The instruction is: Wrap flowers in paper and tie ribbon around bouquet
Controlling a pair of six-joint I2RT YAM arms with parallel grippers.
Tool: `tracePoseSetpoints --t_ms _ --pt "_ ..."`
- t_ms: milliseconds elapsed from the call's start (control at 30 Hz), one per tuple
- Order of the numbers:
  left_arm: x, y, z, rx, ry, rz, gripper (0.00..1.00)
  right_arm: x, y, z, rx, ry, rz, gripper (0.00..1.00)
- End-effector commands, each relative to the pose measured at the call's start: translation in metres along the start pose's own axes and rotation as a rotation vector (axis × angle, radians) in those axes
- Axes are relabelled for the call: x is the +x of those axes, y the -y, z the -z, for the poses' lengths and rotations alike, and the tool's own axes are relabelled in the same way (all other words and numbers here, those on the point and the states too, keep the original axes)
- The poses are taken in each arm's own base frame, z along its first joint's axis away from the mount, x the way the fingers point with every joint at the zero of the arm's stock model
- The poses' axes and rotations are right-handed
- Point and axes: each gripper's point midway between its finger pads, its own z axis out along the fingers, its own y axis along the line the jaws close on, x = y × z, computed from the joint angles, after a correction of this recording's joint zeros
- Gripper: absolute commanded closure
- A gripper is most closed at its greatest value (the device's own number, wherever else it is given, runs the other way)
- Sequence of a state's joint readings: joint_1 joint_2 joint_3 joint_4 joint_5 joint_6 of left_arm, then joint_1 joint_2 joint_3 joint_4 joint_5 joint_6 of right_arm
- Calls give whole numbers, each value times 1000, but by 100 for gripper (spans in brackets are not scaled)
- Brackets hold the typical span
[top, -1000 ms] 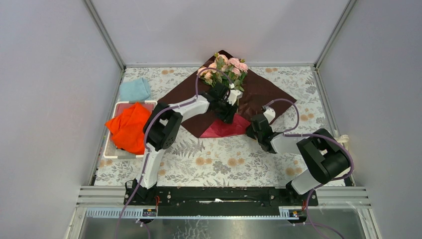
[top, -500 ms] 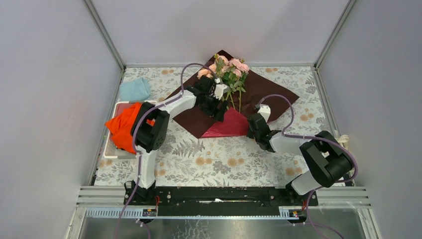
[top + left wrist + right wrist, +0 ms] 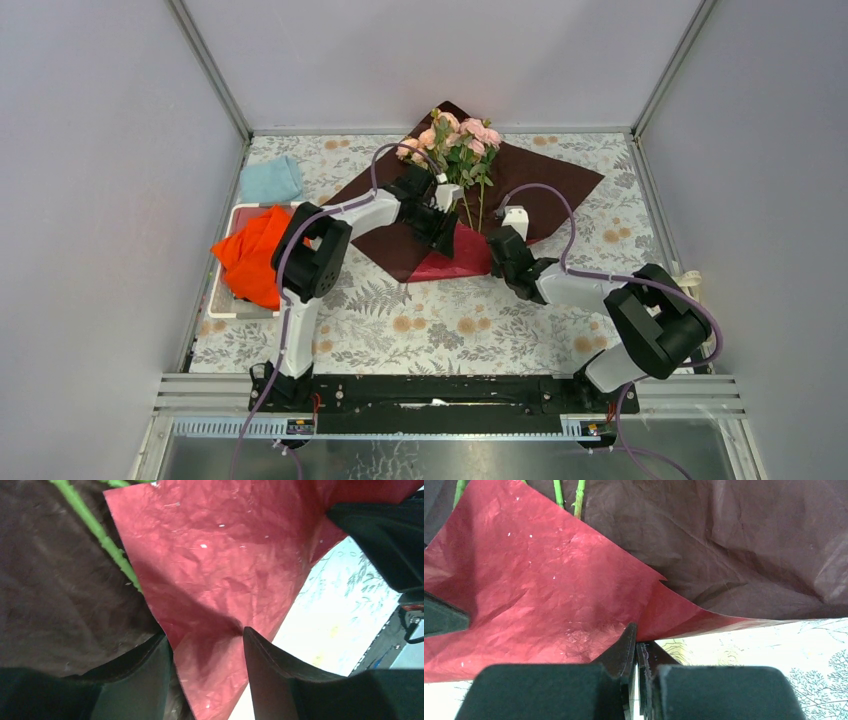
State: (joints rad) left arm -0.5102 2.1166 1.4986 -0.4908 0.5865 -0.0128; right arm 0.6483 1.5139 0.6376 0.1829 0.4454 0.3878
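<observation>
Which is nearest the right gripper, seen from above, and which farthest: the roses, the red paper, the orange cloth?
1. red paper, its edge pinched by the right gripper.
2. roses, behind it, toward the back wall.
3. orange cloth, far to the left.

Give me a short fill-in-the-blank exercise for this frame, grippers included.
The right gripper is ____ on the paper edge.
The left gripper, astride the paper, is ____.
The cloth in the tray is ____.
Missing words: shut; open; orange.
</observation>
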Motion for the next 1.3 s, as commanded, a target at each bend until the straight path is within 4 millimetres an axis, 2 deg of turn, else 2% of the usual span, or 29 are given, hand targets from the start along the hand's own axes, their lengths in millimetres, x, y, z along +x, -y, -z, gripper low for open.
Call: tracePoseSetpoints --t_ms 0,133,367,533,633,767,933,1033,1267 --pt "-10 24 -19 122 25 -4 40 -21 -5 10 -16 48 14 94" --pt "-12 32 -25 170 14 17 43 -28 0 12 12 57 34 94" --pt "-21 12 -18 92 59 31 83 -32 1 16 53 58 190 94" --pt "-27 9 -24 94 62 36 93 -37 -5 19 84 63 338 94" --pt "-30 1 -29 65 62 49 94 -43 -14 24 77 84 447 94" --pt "-15 -11 -37 48 15 127 92 -48 -28 25 23 104 587 94" --pt "1 -4 -34 74 -14 169 84 -47 -50 22 -87 115 716 93" --pt "1 -1 -27 74 -11 162 75 -48 -55 19 -102 107 791 93" --pt "-30 -28 10 -1 95 163 45 -39 -54 15 -111 57 992 93"
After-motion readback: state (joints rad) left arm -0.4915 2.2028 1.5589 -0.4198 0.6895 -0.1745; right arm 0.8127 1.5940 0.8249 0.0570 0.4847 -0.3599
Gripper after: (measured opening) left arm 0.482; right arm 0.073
